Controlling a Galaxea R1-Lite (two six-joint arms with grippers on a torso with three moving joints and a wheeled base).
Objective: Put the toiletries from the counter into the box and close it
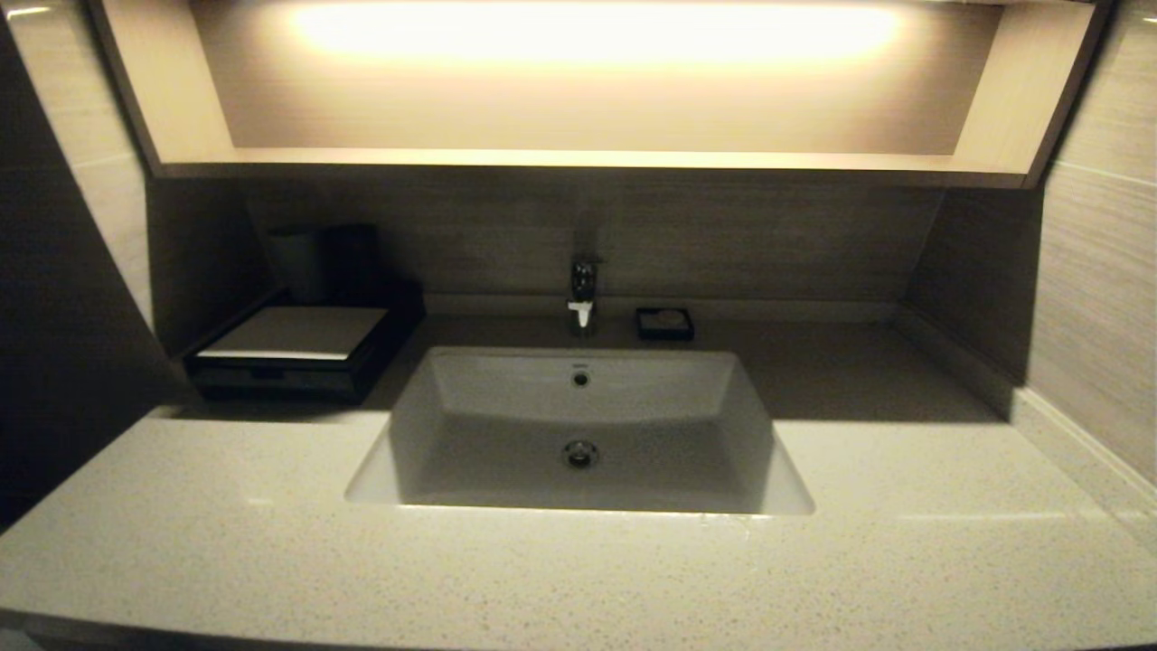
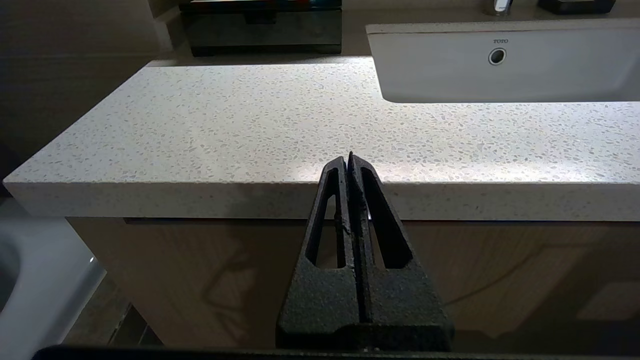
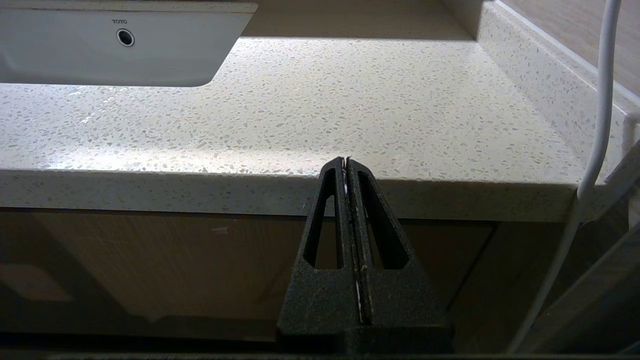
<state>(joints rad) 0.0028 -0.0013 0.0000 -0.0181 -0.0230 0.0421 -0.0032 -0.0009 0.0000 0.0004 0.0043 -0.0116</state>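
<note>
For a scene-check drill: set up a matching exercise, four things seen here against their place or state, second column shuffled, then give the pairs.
Things:
1. box
2. soap dish
3. faucet
4. left gripper

Place or state:
A. jaws shut, in front of the counter's front edge
B. behind the sink, at its middle
C. back left of the counter, drawer pushed in
D. just right of the faucet, by the back wall

Pairs: 1-C, 2-D, 3-B, 4-A

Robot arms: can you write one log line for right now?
left gripper: shut, parked in front of counter edge | right gripper: same | box: closed | toiletries: none visible
</note>
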